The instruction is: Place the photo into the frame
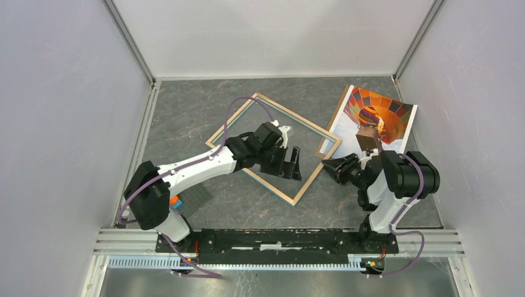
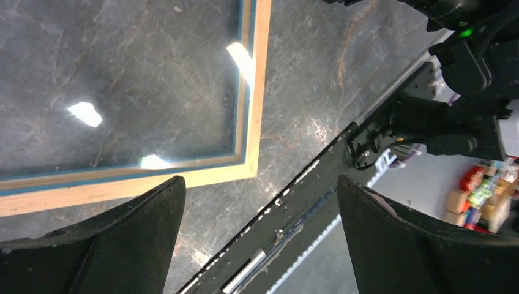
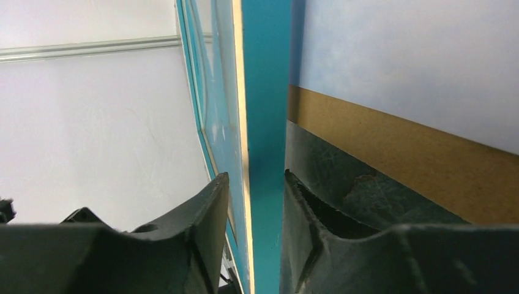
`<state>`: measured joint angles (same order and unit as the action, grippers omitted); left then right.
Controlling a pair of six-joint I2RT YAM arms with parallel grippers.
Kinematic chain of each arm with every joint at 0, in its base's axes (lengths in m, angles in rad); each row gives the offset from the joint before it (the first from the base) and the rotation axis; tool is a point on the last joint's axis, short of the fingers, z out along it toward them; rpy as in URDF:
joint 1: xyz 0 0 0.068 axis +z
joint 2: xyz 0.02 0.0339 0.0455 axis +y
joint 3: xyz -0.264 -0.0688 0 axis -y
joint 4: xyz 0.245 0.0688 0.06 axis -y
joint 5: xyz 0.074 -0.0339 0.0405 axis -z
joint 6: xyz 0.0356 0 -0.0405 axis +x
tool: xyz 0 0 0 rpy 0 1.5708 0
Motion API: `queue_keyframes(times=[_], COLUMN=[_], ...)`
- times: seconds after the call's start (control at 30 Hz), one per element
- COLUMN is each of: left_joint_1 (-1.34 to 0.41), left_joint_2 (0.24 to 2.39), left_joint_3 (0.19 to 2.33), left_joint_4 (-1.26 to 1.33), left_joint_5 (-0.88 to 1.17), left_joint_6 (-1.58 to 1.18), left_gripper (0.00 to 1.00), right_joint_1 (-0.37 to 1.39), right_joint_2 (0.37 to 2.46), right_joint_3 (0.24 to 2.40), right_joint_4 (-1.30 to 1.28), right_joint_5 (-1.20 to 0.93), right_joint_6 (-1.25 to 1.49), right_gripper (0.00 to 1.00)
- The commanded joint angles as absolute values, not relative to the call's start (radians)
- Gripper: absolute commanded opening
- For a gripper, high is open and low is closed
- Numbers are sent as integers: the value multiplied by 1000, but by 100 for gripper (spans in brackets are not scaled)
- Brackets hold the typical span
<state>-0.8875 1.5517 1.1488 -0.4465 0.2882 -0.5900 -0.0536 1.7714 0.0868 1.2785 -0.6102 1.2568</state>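
the frame (image 1: pixel 312 179) sat turned like a diamond in the middle of the grey table (image 1: pixel 198 111), pale wood side up, with the stone pattern showing through its clear middle. the photo (image 1: pixel 390 114) lay close beside it on the right, near the side wall, balloon picture facing up. it rested on a brown board (image 1: pixel 331 124), whose long edge stuck out on the side towards the frame.

the right gripper (image 1: pixel 330 168) was at the frame's right-hand rail, between the right corner and the near corner. in the right wrist view its two dark fingers (image 3: pixel 202 220) stood on either side of the blue edge of that rail. one pad was pressed against it. the other was very close, perhaps with a sliver of space (the view was too tight to say). so the jaws were narrowed around the rail, but it could not be told whether they actually clamped it.

the left gripper (image 1: pixel 290 166) hung over the frame's near part with its jaws spread wide and nothing between them. the left wrist view showed one wooden corner of the frame and bare table below the gap.
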Motion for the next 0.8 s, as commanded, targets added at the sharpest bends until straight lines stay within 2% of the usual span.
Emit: queue_keyframes(times=[0.0, 0.1, 0.33, 0.4, 0.47, 0.57, 0.77], left_joint_1=[-986, -1073, -1269, -1266, -1240, -1234, -1266], left_joint_2=[1604, 1668, 1857, 1876, 1850, 1824, 1901], left_joint_3=[1278, 1354, 1603, 1635, 1622, 1619, 1707], left_joint_4=[-534, -595, -772, -801, -783, -776, -885], left_joint_5=[89, -75, -482, -475, -378, -319, -464], left_joint_6=[-483, -456, -383, -399, -432, -440, -359], left_gripper=[98, 98, 97, 97, 96, 97, 100], right_joint_1=[-40, -30, -12, -10, -9, -8, -5], right_joint_2=[1752, 1704, 1533, 1495, 1463, 1434, 1312], right_joint_3=[75, 74, 81, 100, 114, 103, 131], right_joint_4=[1441, 1431, 1183, 1116, 1066, 1103, 957], right_joint_5=[-610, -615, -608, -606, -613, -625, -599], right_joint_6=[1332, 1372, 1361, 1331, 1308, 1351, 1373], right_gripper=[40, 29, 26, 23, 20, 14, 14])
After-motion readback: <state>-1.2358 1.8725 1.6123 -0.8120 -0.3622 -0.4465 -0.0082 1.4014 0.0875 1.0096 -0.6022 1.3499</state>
